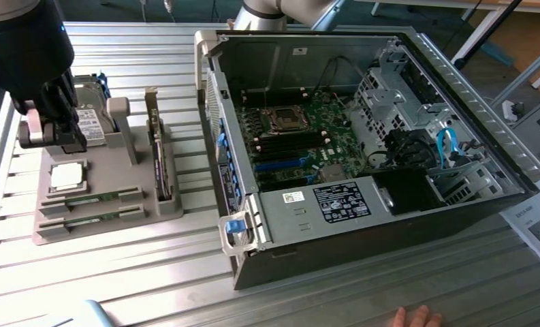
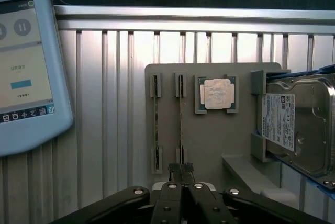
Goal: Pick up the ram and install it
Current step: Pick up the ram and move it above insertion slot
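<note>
1. The fingers (image 2: 176, 167) are pressed together with nothing between them. They hang above the grey holder (image 2: 209, 145), in line with one end of the ram (image 2: 180, 114) and clear of it.
2. The ram stands on edge in end brackets on that holder, untouched. A second ram stick (image 2: 155, 119) stands parallel just beside it, on the side away from the processor chip (image 2: 217, 94).
3. In the exterior view the ram (image 1: 84, 199) lies in the holder's near part, with the processor chip just behind it.
4. Handling, as I judge it: the ram is a thin, stiff, light board. It will not sag, but it is fragile, so squeezing the chips or twisting it could damage it.
5. The best hold looks to be across the two flat faces near the middle of the exposed long edge, between the brackets. That should let it lift straight out without tipping. The gap to the second stick is narrow, so a finger has little room on that side.
6. A hard drive (image 2: 298, 124) rests at the holder's far side, beyond the processor chip.
7. The holder sits on a ribbed aluminium table (image 2: 104, 103) beside a touchscreen tablet (image 2: 26, 67).
8. On the exterior view's right stands the open computer case (image 1: 487, 136) with its motherboard (image 1: 315, 129) exposed, well apart from the ram. A person's hand (image 1: 419, 317) rests at the table's near edge.
</note>
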Action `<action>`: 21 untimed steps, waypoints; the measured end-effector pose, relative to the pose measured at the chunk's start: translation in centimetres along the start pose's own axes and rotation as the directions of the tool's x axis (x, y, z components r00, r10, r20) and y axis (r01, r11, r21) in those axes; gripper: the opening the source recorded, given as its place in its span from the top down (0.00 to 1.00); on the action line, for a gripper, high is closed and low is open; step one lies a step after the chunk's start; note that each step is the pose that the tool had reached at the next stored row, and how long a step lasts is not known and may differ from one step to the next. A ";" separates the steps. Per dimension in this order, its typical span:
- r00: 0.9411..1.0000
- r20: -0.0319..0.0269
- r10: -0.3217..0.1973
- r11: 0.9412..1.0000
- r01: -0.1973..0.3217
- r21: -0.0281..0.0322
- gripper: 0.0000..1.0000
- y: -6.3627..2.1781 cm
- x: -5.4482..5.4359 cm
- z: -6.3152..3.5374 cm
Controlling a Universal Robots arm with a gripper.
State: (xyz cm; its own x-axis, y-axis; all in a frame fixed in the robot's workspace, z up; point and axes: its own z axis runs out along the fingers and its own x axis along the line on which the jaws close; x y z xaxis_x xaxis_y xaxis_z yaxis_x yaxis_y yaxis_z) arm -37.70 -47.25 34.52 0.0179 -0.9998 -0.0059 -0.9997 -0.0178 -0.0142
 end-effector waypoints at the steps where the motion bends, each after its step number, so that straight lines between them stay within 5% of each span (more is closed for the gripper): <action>1: 1.000 0.000 0.000 1.000 0.000 0.000 0.89 0.00 0.0 0.00; 7: 1.000 0.003 0.000 1.000 0.000 0.000 0.89 0.00 0.0 0.00; 12: 1.000 0.013 0.000 1.000 0.000 -0.002 0.89 -0.02 0.1 0.00; 21: 1.000 0.016 0.000 1.000 0.000 -0.004 0.89 -0.04 0.1 0.00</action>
State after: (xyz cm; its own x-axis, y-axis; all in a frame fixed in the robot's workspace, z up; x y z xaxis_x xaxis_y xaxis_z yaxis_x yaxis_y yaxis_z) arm -37.65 -47.38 34.52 0.0178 -0.9996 -0.0219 -0.9998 -0.0176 -0.0105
